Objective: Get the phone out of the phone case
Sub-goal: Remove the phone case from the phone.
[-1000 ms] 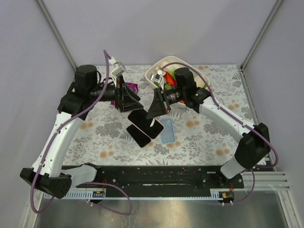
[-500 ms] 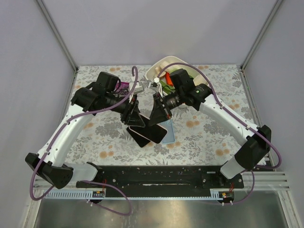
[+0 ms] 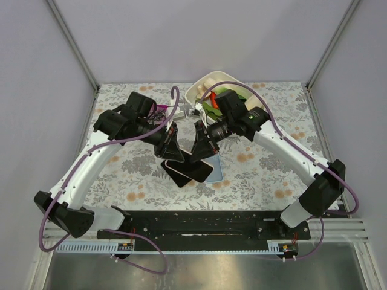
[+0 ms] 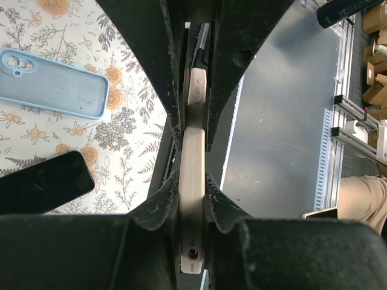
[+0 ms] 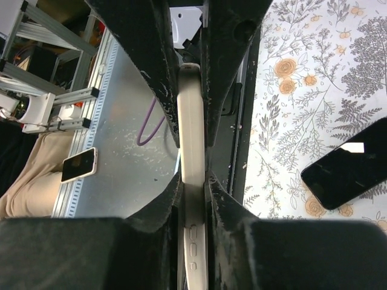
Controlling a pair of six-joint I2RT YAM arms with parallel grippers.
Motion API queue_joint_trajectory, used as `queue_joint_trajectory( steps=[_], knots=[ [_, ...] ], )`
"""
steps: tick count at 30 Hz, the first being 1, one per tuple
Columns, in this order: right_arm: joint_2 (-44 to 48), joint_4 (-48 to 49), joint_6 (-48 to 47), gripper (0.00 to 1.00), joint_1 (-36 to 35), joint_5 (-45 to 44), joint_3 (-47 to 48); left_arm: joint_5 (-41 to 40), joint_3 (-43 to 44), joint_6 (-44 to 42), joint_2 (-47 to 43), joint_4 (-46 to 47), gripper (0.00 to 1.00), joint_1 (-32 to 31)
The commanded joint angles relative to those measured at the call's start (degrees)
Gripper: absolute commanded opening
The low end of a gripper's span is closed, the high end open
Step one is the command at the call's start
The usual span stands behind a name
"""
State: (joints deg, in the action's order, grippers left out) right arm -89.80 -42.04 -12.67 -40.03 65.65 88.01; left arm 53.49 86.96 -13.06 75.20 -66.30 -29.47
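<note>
A phone in a cream phone case (image 3: 199, 170) hangs above the floral table, held from both ends. My left gripper (image 3: 172, 150) is shut on one end and my right gripper (image 3: 201, 145) on the other. The left wrist view shows the case's cream edge (image 4: 192, 151) pinched in my left gripper (image 4: 192, 181), with the right fingers (image 4: 233, 90) reaching in from above. My right gripper (image 5: 193, 181) clamps the same cream edge (image 5: 192, 121) in the right wrist view. The phone's screen is hidden in both wrist views.
A bare black phone (image 3: 175, 176) (image 4: 42, 187) (image 5: 351, 169) lies on the table under the held one. An empty light-blue case (image 3: 216, 169) (image 4: 54, 84) lies beside it. A white bowl (image 3: 208, 81) of colourful items and a purple object (image 3: 158, 110) stand at the back.
My left arm swung in from the back left to the phone, and its jaws closed on the free end. The right gripper kept its hold and shifted only slightly.
</note>
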Motion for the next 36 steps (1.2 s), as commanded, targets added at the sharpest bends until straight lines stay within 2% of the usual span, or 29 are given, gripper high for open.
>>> queue_joint_trajectory(
  steps=[1, 2, 4, 6, 11, 14, 15, 17, 18, 20, 22, 23, 27, 34, 36],
  knots=[
    [2.26, 0.91, 2.91, 0.35, -0.22, -2.97, 3.92, -0.93, 0.85, -0.65, -2.86, 5.74, 0.00, -1.20],
    [2.43, 1.00, 3.43, 0.50, -0.05, -4.20, 4.27, -1.28, 0.84, -0.39, -3.47, 6.27, 0.00, -1.11],
    [2.96, 1.52, 4.40, 0.53, 0.65, -5.79, 4.80, -0.68, 1.11, -0.39, -4.09, 6.27, 0.00, -0.33],
    [3.75, 2.49, 6.07, 0.61, 1.97, -7.28, 5.42, 1.51, 0.85, 0.23, -4.97, 6.62, 0.00, 1.78],
    [6.73, 7.05, 9.58, 0.66, 6.71, -8.70, 6.04, 11.61, -1.17, 4.70, -7.87, 11.36, 0.00, 12.74],
    [9.54, 11.70, 11.95, 0.67, 8.91, -9.48, 3.76, 19.25, -3.89, 12.85, -10.76, 21.69, 0.00, 19.34],
    [10.51, 13.81, 12.31, 0.68, 9.53, -9.57, 2.79, 21.28, -5.64, 19.84, -11.91, 28.79, 0.00, 21.19],
    [12.79, 18.29, 15.29, 0.68, 10.32, -10.18, 0.25, 23.66, -11.60, 36.61, -14.98, 50.80, 0.00, 23.92],
    [13.85, 21.10, 16.35, 0.68, 10.76, -10.62, -1.16, 23.93, -16.25, 49.75, -16.82, 68.67, 0.00, 25.07],
    [14.91, 24.27, 17.67, 0.68, 11.55, -11.33, -3.10, 23.94, -22.60, 76.39, -17.28, 97.20, 0.00, 26.83],
    [14.31, 24.73, 18.29, 0.68, 11.82, -10.63, -2.93, 23.24, -24.02, 88.42, -15.62, 109.93, 0.00, 27.71],
    [13.69, 24.90, 19.16, 0.68, 11.91, -10.28, -2.67, 22.45, -24.72, 91.08, -15.26, 113.55, 0.00, 27.98],
    [12.28, 29.98, 23.90, 0.65, 12.69, -8.26, -4.41, 19.81, -27.36, 94.01, -15.96, 116.93, 0.00, 28.33],
    [10.88, 40.44, 31.72, 0.61, 12.96, -3.52, -6.44, 16.56, -31.05, 93.22, -18.68, 112.45, 0.00, 28.33],
    [10.61, 47.37, 35.41, 0.59, 12.96, 0.34, -7.93, 15.59, -31.93, 91.91, -19.47, 110.09, 0.00, 28.33]
  ],
)
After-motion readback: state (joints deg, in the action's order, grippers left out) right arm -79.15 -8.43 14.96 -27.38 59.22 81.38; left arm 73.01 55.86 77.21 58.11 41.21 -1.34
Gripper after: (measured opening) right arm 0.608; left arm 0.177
